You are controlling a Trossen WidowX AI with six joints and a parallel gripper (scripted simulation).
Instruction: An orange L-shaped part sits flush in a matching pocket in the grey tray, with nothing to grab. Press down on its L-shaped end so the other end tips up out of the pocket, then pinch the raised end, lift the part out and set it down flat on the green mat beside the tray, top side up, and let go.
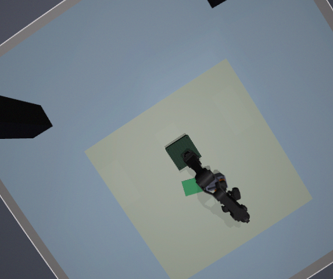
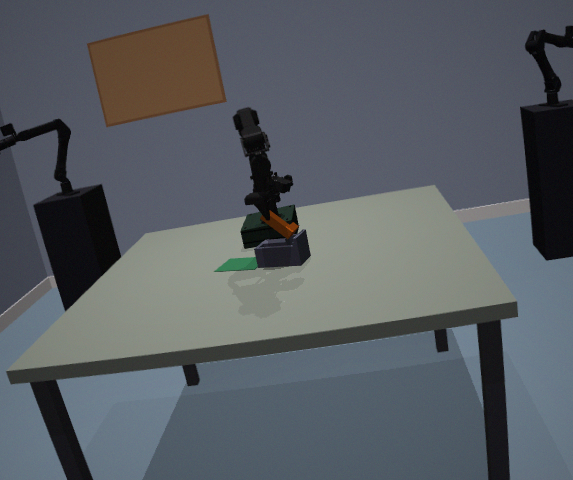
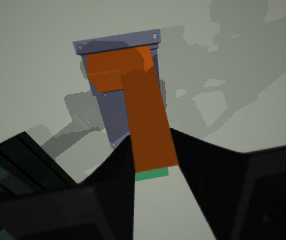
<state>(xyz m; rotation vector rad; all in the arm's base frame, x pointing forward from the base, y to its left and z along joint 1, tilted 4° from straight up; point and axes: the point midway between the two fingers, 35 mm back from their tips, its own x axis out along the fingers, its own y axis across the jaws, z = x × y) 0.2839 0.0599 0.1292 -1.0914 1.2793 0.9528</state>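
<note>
The orange L-shaped part (image 1: 222, 180) (image 2: 278, 225) (image 3: 150, 112) is out of the pocket and slants down from my fingers. Its L-shaped end is lower, over the grey tray (image 2: 274, 256) (image 3: 118, 40) beside the tray's tall wall. My gripper (image 2: 266, 214) (image 3: 149, 136) is shut on the part's straight, raised end, with one finger on each side. The green mat (image 1: 190, 187) (image 2: 235, 264) (image 3: 152, 175) lies flat beside the tray. In the top view the arm hides most of the part, the tray and some of the mat.
A dark green block (image 1: 176, 150) (image 2: 255, 236) (image 3: 28, 162) stands under the arm's base, behind the tray and mat in the exterior view. The pale table (image 1: 148, 180) (image 2: 379, 268) carries everything. Two other arms stand on dark pedestals (image 2: 560, 180) (image 2: 71, 222) away from the table.
</note>
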